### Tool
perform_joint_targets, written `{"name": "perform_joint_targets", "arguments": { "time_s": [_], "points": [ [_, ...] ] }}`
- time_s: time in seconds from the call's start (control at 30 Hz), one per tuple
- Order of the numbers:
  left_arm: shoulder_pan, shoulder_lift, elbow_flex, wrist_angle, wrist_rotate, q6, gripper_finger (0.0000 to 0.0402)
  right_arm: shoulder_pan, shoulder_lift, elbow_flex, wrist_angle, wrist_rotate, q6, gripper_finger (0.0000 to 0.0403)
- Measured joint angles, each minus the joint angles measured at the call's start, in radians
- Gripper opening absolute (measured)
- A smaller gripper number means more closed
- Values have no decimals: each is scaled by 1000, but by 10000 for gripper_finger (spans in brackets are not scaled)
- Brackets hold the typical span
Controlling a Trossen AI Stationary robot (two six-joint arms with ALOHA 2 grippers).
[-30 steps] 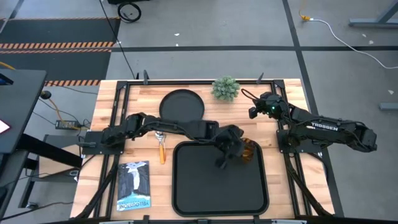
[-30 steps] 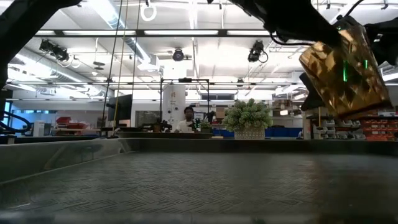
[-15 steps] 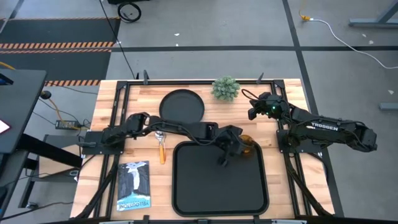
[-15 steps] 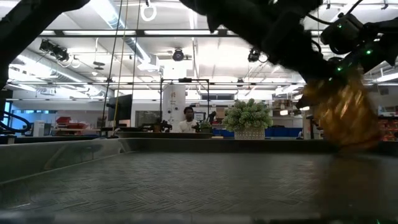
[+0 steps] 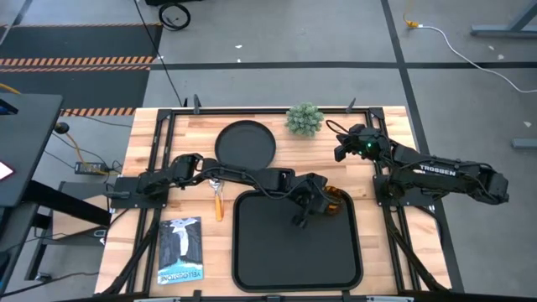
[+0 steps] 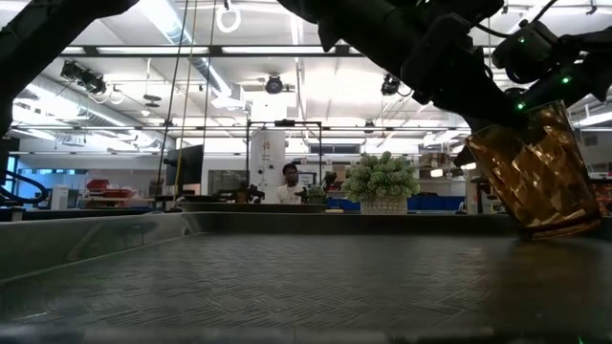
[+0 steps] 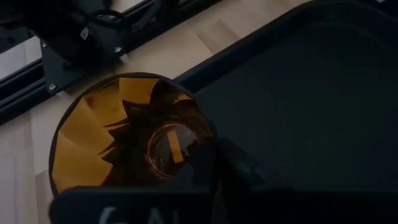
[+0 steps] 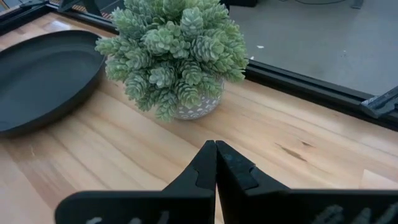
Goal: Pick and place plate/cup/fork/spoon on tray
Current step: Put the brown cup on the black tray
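Note:
The amber cup (image 5: 335, 200) stands in the far right corner of the black tray (image 5: 294, 260). In the low view the cup (image 6: 531, 172) leans a little, with its base on the tray floor. My left gripper (image 5: 312, 201) is shut on the cup. The round black plate (image 5: 245, 143) lies on the wood beyond the tray. An orange-handled utensil (image 5: 218, 201) lies left of the tray; fork or spoon, I cannot tell. My right gripper (image 8: 216, 146) is shut and empty above the wood near the plant (image 5: 304, 119). My left gripper (image 7: 217, 155) holds the cup's rim (image 7: 202, 134), one finger inside the cup and one outside. The fingers slant down from the table's left side. The cup sits with its mouth up, a little tilted, its base (image 6: 559, 227) on the tray.
A small green plant in a white pot (image 8: 177, 56) stands at the far edge, right of the plate. A booklet (image 5: 179, 249) lies left of the tray near the front edge. Black frame rails run along the table's sides.
My left gripper has gone down with the cup. The cup hung clear above the tray's far right corner, strongly tilted. It now has its base on the tray floor and still leans.

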Motion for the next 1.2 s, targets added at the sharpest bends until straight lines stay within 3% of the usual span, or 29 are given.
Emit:
{"name": "perform_joint_targets", "arguments": {
  "time_s": [0.43, 0.93, 1.2],
  "points": [
    [0, 0, 0, -2, -3, 10, 98, 0, 0, 0, 0, 0, 0, 7],
    [-7, 0, 0, 62, -15, 54, 105, 0, 0, 0, 0, 0, 7, 7],
    [-6, 0, 0, 89, -21, 65, 127, 0, 0, 0, 0, -12, 7, 7]
  ]
}}
